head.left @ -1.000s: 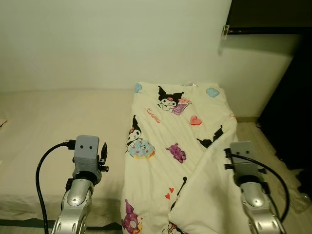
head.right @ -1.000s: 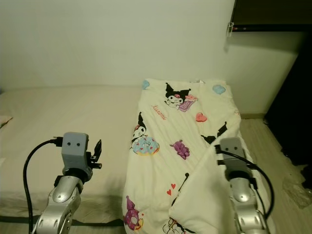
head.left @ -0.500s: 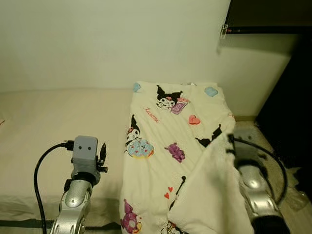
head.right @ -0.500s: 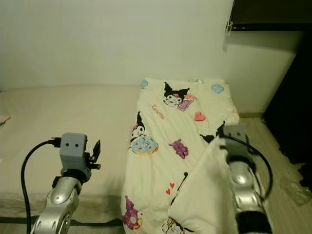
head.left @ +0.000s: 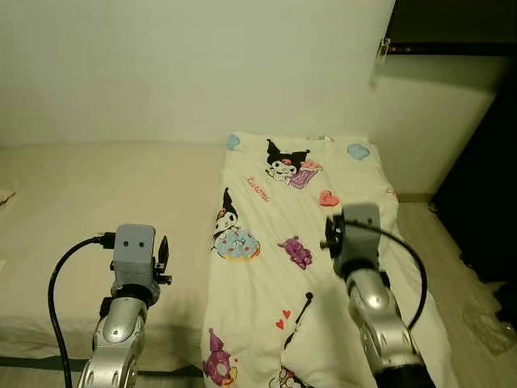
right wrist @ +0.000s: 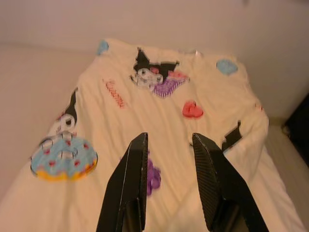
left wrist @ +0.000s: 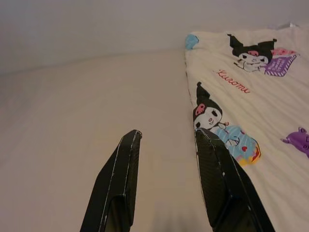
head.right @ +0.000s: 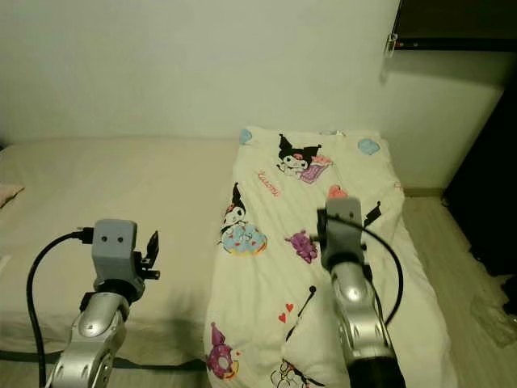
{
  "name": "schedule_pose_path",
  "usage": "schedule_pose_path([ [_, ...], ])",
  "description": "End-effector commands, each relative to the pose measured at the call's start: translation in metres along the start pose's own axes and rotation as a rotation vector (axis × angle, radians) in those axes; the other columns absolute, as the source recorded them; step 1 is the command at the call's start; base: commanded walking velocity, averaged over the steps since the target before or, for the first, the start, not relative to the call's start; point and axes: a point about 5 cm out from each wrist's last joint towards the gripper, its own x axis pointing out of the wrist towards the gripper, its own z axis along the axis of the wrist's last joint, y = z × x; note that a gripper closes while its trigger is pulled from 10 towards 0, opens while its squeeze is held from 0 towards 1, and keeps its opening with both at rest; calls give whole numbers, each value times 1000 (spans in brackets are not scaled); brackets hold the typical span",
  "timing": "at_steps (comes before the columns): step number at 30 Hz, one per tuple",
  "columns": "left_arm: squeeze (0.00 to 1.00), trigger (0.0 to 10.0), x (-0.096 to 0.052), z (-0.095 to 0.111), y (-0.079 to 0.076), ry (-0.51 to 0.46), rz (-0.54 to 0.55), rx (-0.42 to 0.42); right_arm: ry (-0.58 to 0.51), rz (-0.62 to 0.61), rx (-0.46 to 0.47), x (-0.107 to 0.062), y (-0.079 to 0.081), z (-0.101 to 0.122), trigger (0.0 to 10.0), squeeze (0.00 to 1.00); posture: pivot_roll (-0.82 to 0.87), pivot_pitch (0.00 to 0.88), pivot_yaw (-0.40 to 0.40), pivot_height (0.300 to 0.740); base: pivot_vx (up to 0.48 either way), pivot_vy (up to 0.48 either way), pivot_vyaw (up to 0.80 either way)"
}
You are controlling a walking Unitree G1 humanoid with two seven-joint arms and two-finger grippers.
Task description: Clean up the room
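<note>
A cream blanket (head.left: 283, 210) printed with cartoon figures, hearts and donuts covers the right part of the bed and hangs over its front edge. Near the front, its right side lies folded over (head.left: 323, 339). My right gripper (right wrist: 169, 137) hovers open above the blanket's middle, fingers pointing toward the wall, nothing between them. The right arm (head.left: 371, 299) reaches over the fold. My left gripper (left wrist: 166, 133) is open and empty above the bare mattress (head.left: 97, 186), just left of the blanket's edge.
The bed runs along a pale wall. Right of it are a strip of wooden floor (head.left: 420, 218), dark furniture (head.left: 485, 186) and a crumpled clear wrapper (head.left: 493, 331). A dark shelf (head.left: 452, 24) hangs high on the right. Something pink (head.right: 8, 192) lies at the bed's left edge.
The right arm has swung left from the blanket's raised right edge to above its middle. The fold that stood up in front of it now lies lower. The left arm barely moved.
</note>
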Motion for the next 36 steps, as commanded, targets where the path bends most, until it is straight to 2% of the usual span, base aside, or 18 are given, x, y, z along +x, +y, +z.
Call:
schedule_pose_path([
  [1, 0, 10000, -3, -9, 8, 50, 26, 20, -6, 32, 15, -2, 6, -2, 10000, 0, -47, 100, 23, 740, 0, 0, 0],
  [6, 0, 10000, -4, -14, 14, 78, 67, 0, 13, 91, -32, -12, 15, -13, 10000, 0, -35, 102, 2, 740, 0, 0, 0],
  [11, 0, 10000, -7, -17, 17, 93, 93, -19, 53, 127, -11, -20, 24, -20, 10000, 0, -24, 107, -15, 740, 0, 0, 0],
  [16, 0, 10000, -8, -18, 14, 95, 92, -29, 55, 121, -7, -25, 23, -25, 10000, 0, -22, 110, -24, 740, 0, 0, 0],
  [20, 0, 10000, -10, -18, 14, 93, 95, -38, 1, 126, 1, -27, 21, -20, 10000, 0, -25, 103, -17, 740, 0, 0, 0],
  [25, 0, 10000, -9, -19, 17, 98, 97, -46, 1, 126, 15, -26, 20, -19, 10000, 0, -28, 106, -16, 740, 0, 0, 0],
  [29, 0, 10000, -7, -19, 19, 102, 99, -35, 14, 123, -7, -26, 19, -21, 10000, 0, -33, 103, -12, 740, 0, 0, 0],
  [32, 0, 10000, -6, -19, 15, 106, 80, -44, 4, 119, 7, -26, 19, -18, 10000, 0, -44, 107, -6, 740, 0, 0, 0],
  [36, 0, 10000, -7, -21, 10, 121, 71, -42, 15, 122, -23, -25, 19, -20, 10000, 0, -48, 109, -2, 740, 0, 0, 0],
])
